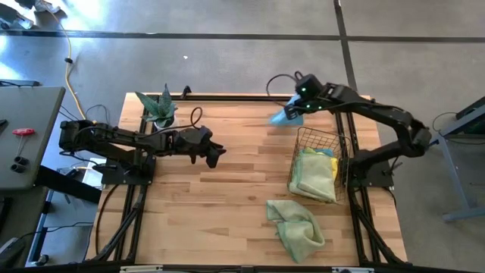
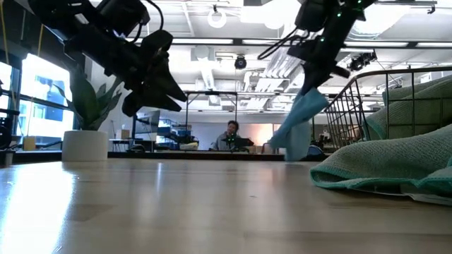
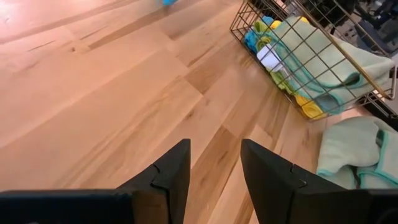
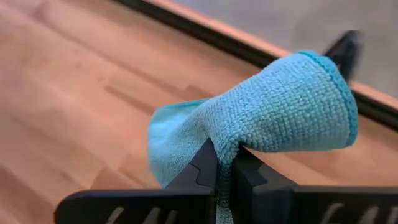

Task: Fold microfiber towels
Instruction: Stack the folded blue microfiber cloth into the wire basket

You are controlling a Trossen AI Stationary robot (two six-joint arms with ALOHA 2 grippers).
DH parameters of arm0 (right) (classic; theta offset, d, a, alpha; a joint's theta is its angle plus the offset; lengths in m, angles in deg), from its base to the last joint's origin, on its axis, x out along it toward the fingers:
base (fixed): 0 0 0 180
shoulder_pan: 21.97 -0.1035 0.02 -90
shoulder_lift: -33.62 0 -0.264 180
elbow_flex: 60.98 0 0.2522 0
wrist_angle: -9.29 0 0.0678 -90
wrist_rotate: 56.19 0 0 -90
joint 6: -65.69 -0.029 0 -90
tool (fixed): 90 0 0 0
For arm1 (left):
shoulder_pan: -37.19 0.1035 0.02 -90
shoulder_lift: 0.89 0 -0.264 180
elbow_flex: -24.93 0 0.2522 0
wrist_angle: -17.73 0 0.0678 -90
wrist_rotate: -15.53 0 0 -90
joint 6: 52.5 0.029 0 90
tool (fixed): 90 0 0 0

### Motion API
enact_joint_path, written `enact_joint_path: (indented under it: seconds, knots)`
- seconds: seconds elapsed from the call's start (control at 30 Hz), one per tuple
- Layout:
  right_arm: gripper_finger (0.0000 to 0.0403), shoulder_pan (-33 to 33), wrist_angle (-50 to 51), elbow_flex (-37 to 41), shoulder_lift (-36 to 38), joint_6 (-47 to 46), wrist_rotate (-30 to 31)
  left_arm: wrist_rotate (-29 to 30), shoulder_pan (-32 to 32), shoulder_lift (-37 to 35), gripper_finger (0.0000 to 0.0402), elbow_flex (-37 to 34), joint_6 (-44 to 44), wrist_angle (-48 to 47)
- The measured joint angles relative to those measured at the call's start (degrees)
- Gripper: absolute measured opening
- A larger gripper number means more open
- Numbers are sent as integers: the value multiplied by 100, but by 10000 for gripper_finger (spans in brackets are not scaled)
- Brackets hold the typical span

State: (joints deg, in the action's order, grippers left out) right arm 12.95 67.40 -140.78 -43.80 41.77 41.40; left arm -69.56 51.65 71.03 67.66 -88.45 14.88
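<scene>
My right gripper (image 1: 298, 106) is over the far right part of the table, shut on a light blue microfiber towel (image 1: 286, 117), which hangs bunched below it (image 2: 296, 127). My left gripper (image 1: 216, 155) hovers open over the bare wood left of centre and touches nothing (image 3: 214, 168). A pale green towel (image 1: 297, 227) lies crumpled on the table near its front right. More towels, pale green, yellow and blue (image 1: 314, 176), are heaped in the copper wire basket (image 1: 303, 135). My right gripper pinches a bunched fold of the light blue towel (image 4: 227, 147) between its two fingers, slanting down from above. The cloth bulges out on both sides of the fingers and hangs slack below them (image 2: 295, 141). Whether its lower end touches the table I cannot tell.
A potted plant (image 1: 161, 108) stands at the far left of the table. The wire basket (image 3: 249, 25) stands at the right, beside the right arm's base. Bare wood lies between the two grippers. A person (image 2: 232, 135) sits in the room beyond the table.
</scene>
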Motion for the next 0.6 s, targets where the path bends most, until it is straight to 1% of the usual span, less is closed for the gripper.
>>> enact_joint_path:
  seconds: [0.1, 0.23, 0.33, 0.47, 0.6]
  knots:
    - [0, 265, 189, 0, 226, -21, 139, 53, 2, 0, 133, 0, -186, 1]
    - [0, 632, 392, 0, 534, -207, 157, 179, 0, 0, 133, 0, -535, 3]
    - [0, 827, 459, 0, 784, -426, 290, 188, 0, 0, 133, 2, -590, 3]
    - [0, 935, 634, 0, 1162, -866, 489, 188, 0, 0, 133, 2, -826, 5]
    - [0, 750, 947, 15, 1514, -1458, 1035, 165, 0, 0, 133, 2, -1026, 5]
